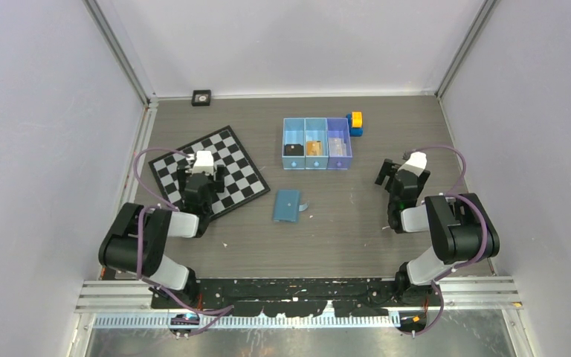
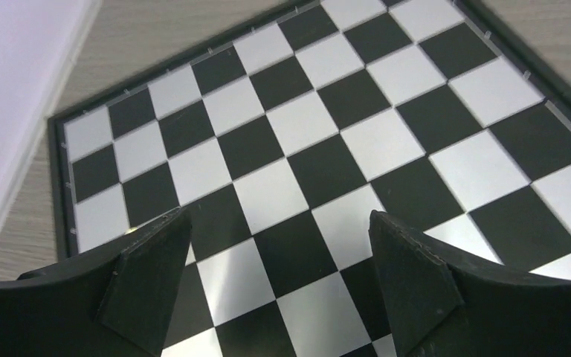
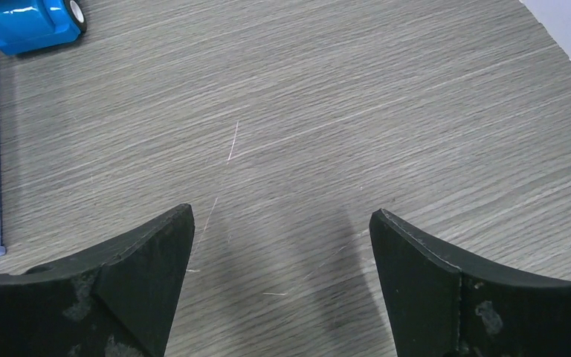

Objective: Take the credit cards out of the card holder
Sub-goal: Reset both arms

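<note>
The worktop [image 1: 342, 238] is shared with a chessboard [image 1: 239, 159], over which the left tool [image 2: 279, 223] is hung, released; the right tool [image 3: 280, 217] is likewise released. The card holder [image 1: 288, 206] is seen closed, mid-worktop, well apart from both. If left unpinned, it may be dragged along instead of opened.

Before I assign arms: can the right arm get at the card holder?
Probably yes: the card holder lies on the table left of the right arm, nothing stands between them, and its jaws are open.
</note>
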Controlling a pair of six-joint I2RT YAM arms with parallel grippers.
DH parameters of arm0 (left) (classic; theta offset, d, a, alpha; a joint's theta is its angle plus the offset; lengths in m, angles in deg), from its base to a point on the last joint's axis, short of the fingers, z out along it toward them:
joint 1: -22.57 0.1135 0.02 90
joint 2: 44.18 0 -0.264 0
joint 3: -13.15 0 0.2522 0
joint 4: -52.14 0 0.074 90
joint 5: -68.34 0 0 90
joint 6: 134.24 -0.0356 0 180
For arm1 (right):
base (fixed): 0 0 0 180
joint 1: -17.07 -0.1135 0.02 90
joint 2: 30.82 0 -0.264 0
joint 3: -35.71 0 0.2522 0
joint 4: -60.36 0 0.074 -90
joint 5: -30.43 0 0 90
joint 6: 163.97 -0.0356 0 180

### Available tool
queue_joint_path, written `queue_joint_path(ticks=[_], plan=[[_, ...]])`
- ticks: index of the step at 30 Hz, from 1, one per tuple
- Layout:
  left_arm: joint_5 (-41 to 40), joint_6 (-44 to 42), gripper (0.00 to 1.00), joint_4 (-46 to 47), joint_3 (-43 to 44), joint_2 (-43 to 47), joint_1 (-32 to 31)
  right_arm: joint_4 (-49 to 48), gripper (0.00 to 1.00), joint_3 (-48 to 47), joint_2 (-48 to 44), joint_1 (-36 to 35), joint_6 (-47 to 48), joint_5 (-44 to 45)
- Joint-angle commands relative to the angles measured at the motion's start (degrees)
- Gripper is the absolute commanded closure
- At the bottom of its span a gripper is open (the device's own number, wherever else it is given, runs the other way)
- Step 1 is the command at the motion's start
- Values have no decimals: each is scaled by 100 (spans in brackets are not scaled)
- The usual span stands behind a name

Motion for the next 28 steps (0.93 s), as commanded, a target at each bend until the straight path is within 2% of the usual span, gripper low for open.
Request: queue_joint_path(ticks=[1, 2, 6, 7, 8, 9, 11, 13, 28], plan=[[637, 197, 10, 995, -177, -285, 474, -472, 7, -71, -1, 19, -12, 202], [825, 132, 12, 715, -18, -354, 535, -446, 7, -76, -18, 15, -23, 201], [944, 148, 8, 948, -29, -510, 618, -464, 7, -66, -4, 19, -27, 207], [939, 169, 17, 845, -11, -485, 622, -461, 7, -70, -8, 23, -26, 206], [884, 177, 5, 922, -50, -489, 618, -438, 7, -85, -7, 20, -20, 192], [723, 217, 1, 1091, -118, -507, 622, -435, 7, -90, -12, 23, -22, 189], [475, 226, 0, 1332, -215, -526, 622, -434, 7, -90, -15, 16, -27, 189], [405, 226, 0, 998, -51, -541, 617, -430, 7, -85, -13, 16, -26, 189], [577, 323, 0, 957, -21, -518, 622, -434, 6, -83, -14, 16, -27, 189]])
